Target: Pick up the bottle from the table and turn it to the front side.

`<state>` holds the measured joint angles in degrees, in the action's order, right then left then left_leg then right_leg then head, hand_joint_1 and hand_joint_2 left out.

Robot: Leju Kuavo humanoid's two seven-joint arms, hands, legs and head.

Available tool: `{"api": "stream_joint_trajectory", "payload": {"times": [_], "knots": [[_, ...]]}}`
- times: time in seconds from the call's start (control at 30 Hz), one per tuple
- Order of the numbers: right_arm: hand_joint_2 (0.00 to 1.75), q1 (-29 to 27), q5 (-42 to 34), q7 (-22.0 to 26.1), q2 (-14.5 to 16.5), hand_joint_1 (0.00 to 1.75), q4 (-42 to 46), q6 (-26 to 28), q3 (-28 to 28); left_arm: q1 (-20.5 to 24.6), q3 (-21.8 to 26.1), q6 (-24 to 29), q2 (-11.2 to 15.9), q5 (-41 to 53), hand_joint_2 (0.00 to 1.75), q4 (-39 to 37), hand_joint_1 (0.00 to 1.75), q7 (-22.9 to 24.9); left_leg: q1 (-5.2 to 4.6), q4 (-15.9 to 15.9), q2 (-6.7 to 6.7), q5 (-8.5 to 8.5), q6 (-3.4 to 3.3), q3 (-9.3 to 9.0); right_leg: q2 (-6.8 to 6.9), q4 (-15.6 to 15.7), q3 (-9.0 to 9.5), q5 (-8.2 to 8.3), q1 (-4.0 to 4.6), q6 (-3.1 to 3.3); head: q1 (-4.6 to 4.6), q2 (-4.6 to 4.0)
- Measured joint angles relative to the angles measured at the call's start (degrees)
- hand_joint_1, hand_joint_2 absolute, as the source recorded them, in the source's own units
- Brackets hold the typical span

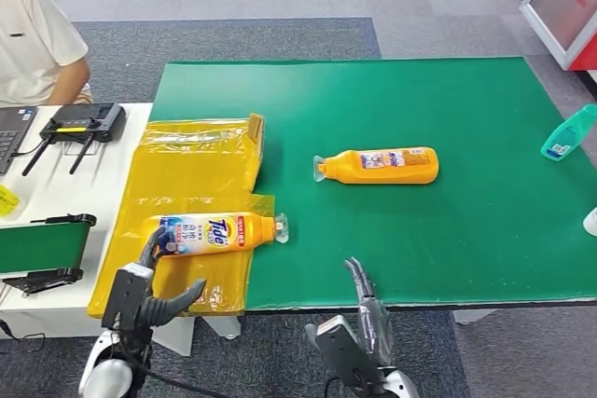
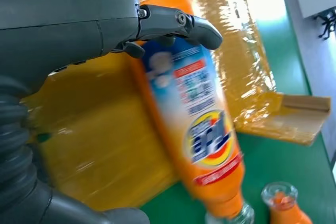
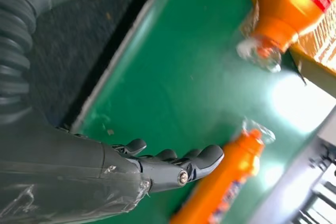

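Nearest me, my left hand (image 1: 151, 286) hovers at the near edge of the crinkled yellow plastic sheet (image 1: 183, 174), fingers spread and holding nothing, its fingertips (image 2: 198, 27) at the base of the orange Tide bottle with the blue-and-white label (image 1: 211, 232). That bottle lies on its side across the sheet, label up, its clear cap pointing right onto the green table mat (image 1: 492, 230). My right hand (image 1: 363, 309) hovers over the mat's near edge, fingers extended and apart, empty. Farther back, a second orange plastic bottle (image 1: 380, 165) lies on its side mid-mat, cap toward the left. A teal spray bottle (image 1: 566, 134) lies at the far right. At far left, a person in a white shirt (image 1: 32, 34) sits behind a black router (image 1: 83, 123).
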<state>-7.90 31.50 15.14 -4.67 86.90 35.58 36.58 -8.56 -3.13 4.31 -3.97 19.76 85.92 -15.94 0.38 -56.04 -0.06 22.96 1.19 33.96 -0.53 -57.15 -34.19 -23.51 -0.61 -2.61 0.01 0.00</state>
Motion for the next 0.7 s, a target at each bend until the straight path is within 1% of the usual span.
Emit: {"api": "stream_joint_trajectory", "payload": {"times": [0.1, 0.27, 0.37, 0.47, 0.6, 0.7], "knots": [[1.75, -1.7, -4.5, -1.1, -0.1, 0.00, 2.4, -3.6, -1.1, -4.6, 0.4, -2.1, -0.2, -2.9, 1.75, 3.7, 0.00, -1.0, 0.00, 0.0, -0.01, 0.02, 0.00, 0.07, 0.02, 0.0, -0.07, -0.03, 0.01, -0.02, 0.01, 0.00], [1.75, -5.2, -10.0, -2.2, 0.0, 0.00, 6.6, -7.8, -4.1, -9.4, 0.5, -3.5, -1.5, -6.0, 1.75, 8.4, 0.00, -2.3, 0.00, 0.0, -0.02, 0.08, -0.06, 0.11, 0.03, 0.0, -0.06, -0.07, -0.01, -0.07, 0.01, 0.00], [1.75, -6.5, -10.6, -3.1, 0.1, 0.00, 8.1, -9.2, -6.1, -11.3, 0.3, -3.5, -2.2, -7.8, 1.75, 10.5, 0.00, -2.8, 0.00, 0.0, -0.02, 0.11, -0.09, 0.12, 0.03, 0.0, -0.06, -0.08, -0.02, -0.09, 0.01, 0.00], [1.75, -6.8, -10.7, -3.4, 0.2, 0.00, 8.4, -9.6, -6.6, -11.7, 0.3, -3.5, -2.4, -8.4, 1.75, 10.9, 0.00, -3.0, 0.00, 0.0, -0.02, 0.11, -0.10, 0.12, 0.03, 0.0, -0.06, -0.08, -0.02, -0.09, 0.01, 0.00], [1.75, -8.3, -9.7, -6.6, 1.8, 0.00, 10.0, -12.0, -10.6, -16.3, 0.5, -6.1, -4.3, -13.4, 1.75, 15.2, 0.00, -4.8, 0.00, 0.0, -0.02, 0.12, -0.09, 0.11, 0.03, 0.0, -0.06, -0.08, -0.02, -0.09, 0.00, 0.00], [1.75, -8.4, -9.5, -7.0, 2.2, 0.00, 10.2, -12.3, -11.3, -17.2, 0.7, -6.5, -4.7, -13.9, 1.75, 16.1, 0.00, -5.0, 0.00, 0.0, -0.02, 0.11, -0.09, 0.11, 0.03, 0.0, -0.05, -0.08, -0.01, -0.09, 0.00, 0.00]]}}
